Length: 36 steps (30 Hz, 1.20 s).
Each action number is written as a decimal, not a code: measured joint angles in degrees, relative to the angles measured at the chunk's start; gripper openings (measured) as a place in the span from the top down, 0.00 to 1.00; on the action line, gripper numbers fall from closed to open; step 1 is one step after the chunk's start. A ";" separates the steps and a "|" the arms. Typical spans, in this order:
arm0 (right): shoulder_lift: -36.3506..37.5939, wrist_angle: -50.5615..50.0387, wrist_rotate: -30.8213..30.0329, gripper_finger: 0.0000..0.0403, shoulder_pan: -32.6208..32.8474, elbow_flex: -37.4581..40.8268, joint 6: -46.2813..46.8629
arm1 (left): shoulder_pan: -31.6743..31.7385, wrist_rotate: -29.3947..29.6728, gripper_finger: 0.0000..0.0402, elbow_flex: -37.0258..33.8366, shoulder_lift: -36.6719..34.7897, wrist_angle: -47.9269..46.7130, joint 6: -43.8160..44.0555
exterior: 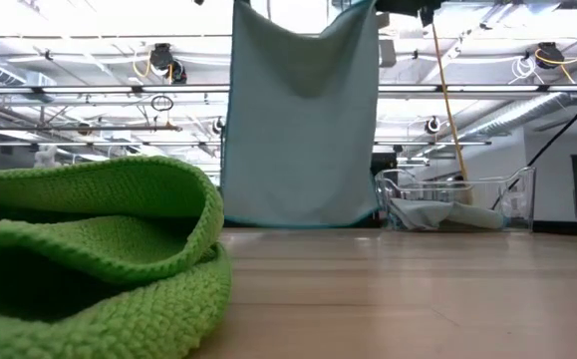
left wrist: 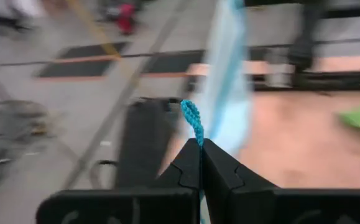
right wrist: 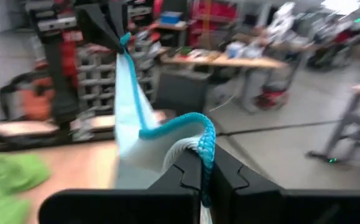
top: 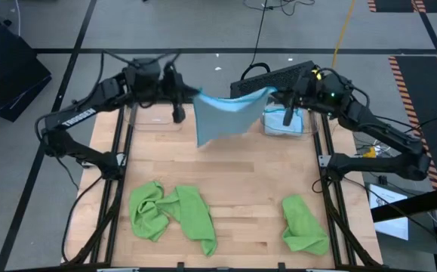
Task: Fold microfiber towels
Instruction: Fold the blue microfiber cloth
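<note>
A light blue microfiber towel [top: 222,117] with teal edging hangs spread over the far middle of the table, held by its two top corners. My left gripper [top: 195,94] is shut on one corner and my right gripper [top: 276,92] on the other. In the low view the light blue towel [exterior: 298,120] hangs as a flat sheet. Its lower edge [exterior: 298,222] is close to the tabletop; whether it touches, I cannot tell. Two lime green towels lie crumpled near the front edge, one at the left [top: 169,215] and one at the right [top: 305,223]. My left gripper pinches a top corner of the blue towel between its two shut fingers, and the teal edging [left wrist: 192,118] sticks out past the fingertips. The fingers come from the table's left, pointing slightly downward. The towel hangs below them. My right gripper pinches the other top corner on its teal edging [right wrist: 206,146], between the two shut fingers. The fingers come about level from the table's right. The top edge [right wrist: 161,130] sags a little toward my left gripper [right wrist: 114,34], and the cloth hangs below.
A clear plastic bin [top: 284,122] with a blue cloth inside stands at the far right, just behind the hanging towel; it also shows in the low view [exterior: 457,204]. A black case [top: 267,78] lies beyond the far edge. Bare wood [top: 241,181] lies mid-table.
</note>
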<state>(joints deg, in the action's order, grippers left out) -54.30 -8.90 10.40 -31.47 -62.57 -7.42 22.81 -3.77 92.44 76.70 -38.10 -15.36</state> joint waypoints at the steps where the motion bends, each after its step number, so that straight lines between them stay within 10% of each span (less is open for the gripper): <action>1: 0.39 -1.65 0.65 1.00 0.52 -0.22 0.58 | -1.21 -1.26 0.99 0.00 0.01 -0.70 0.34; 10: 8.15 -13.40 1.97 1.00 11.02 6.27 7.99 | -18.72 7.08 0.99 -1.12 -0.07 -7.22 3.76; 25: 16.51 -8.54 4.56 1.00 32.17 28.07 31.91 | -44.10 17.72 0.99 -25.37 -0.75 1.51 26.61; 36: 13.66 0.14 -11.26 1.00 52.54 33.47 42.26 | -58.43 34.15 0.99 -30.36 -0.71 6.78 36.74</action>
<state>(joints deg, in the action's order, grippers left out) -40.64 -8.75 -0.86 21.07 -29.09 34.83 -35.62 30.38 62.09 75.99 -31.32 21.38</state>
